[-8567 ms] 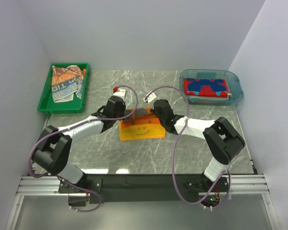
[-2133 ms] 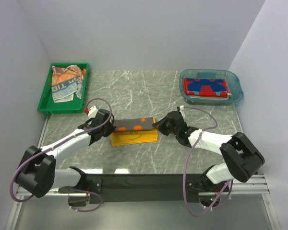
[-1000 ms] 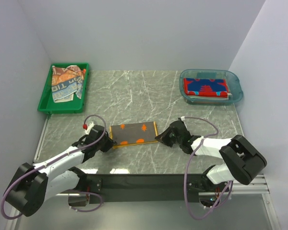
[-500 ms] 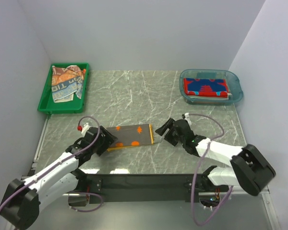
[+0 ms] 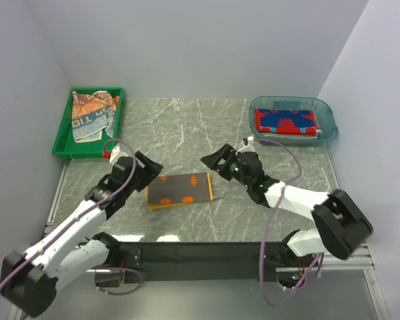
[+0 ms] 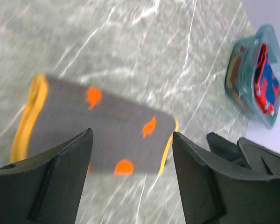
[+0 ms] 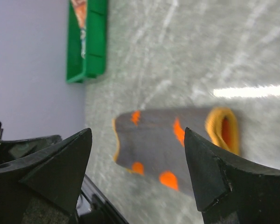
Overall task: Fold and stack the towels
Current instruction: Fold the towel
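A folded towel (image 5: pixel 180 190), grey with orange spots and an orange edge, lies flat on the marble table (image 5: pixel 207 127) between both arms. My left gripper (image 5: pixel 149 172) hovers open just off its left end. My right gripper (image 5: pixel 213 163) hangs open above its upper right corner. In the left wrist view the folded towel (image 6: pixel 98 126) lies beyond the left gripper (image 6: pixel 131 135), nothing between the fingers. The right wrist view shows the same towel (image 7: pixel 172 144) below the open, empty right gripper (image 7: pixel 137 133). More towels (image 5: pixel 92 115) lie crumpled in the green tray. A red and blue towel (image 5: pixel 285 121) sits folded in the blue tub.
The green tray (image 5: pixel 63 143) stands at the back left against the wall. The clear blue tub (image 5: pixel 327 123) stands at the back right. White walls close in the left, back and right sides. A black rail runs along the near edge.
Both grippers opened and let go of the folded grey towel, then lifted back from its ends. The towel slid slightly left and now lies free.
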You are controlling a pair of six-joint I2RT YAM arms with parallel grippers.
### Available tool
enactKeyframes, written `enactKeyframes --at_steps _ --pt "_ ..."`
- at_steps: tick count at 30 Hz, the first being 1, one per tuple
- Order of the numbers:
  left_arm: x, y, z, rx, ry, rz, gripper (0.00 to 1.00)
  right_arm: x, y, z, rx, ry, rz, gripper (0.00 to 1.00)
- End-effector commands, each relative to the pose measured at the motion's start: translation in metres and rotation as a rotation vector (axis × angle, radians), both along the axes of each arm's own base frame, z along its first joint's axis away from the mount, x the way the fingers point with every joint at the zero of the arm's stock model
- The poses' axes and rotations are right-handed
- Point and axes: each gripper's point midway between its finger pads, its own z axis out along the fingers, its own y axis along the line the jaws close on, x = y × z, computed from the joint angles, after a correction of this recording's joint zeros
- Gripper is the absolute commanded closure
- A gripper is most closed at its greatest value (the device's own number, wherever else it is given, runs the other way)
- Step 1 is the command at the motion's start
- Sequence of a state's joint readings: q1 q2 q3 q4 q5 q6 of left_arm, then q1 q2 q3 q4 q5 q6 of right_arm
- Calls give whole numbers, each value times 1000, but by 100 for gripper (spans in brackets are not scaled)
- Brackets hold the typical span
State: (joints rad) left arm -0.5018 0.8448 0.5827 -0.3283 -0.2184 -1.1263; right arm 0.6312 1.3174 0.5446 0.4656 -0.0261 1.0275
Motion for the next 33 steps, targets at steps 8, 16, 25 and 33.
enactKeyframes --at_steps 8,16,25,33 --pt "67 -17 -44 -12 -46 26 30 44 72 13 193 -98 48 16" --pt "34 15 -119 -47 28 130 30 45 66 -84 134 29 -3 19" --pt "30 22 -126 -29 43 155 27 49 33 -98 86 6 -59 21" --pt "27 11 -70 -12 40 91 25 34 28 -34 59 -114 54 20"
